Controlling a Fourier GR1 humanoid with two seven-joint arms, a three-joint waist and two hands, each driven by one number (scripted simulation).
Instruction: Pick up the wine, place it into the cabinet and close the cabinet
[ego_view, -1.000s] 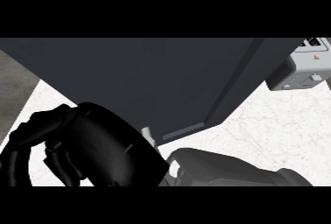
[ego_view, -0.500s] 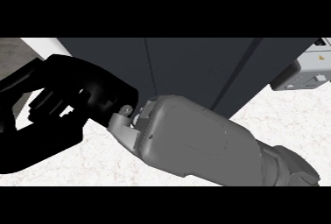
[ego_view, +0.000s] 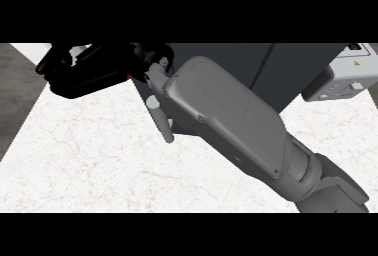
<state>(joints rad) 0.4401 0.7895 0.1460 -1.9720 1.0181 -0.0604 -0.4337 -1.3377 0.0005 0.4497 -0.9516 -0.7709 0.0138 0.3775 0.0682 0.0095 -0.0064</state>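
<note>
Over the white marbled counter (ego_view: 88, 160), at the far left, the black right hand (ego_view: 85, 72) is seen against the left edge of the dark cabinet (ego_view: 303, 70). Whether it is closed on anything cannot be told, as only a bunched black mass is shown. The wine is made out nowhere; it is judged to be either hidden by the hand or already inside the cabinet. Just right of the hand and nearer, a slim grey bar handle (ego_view: 162, 125) is seen at the cabinet's edge. The grey forearm (ego_view: 229, 120) is stretched diagonally from near right to far left, across the cabinet's front. The step in hand is taken to be the placing or the door closing. If so, a push at that edge is called for next. At the far right a pale boxy appliance (ego_view: 336, 85) is seen. The left hand is not shown.
</note>
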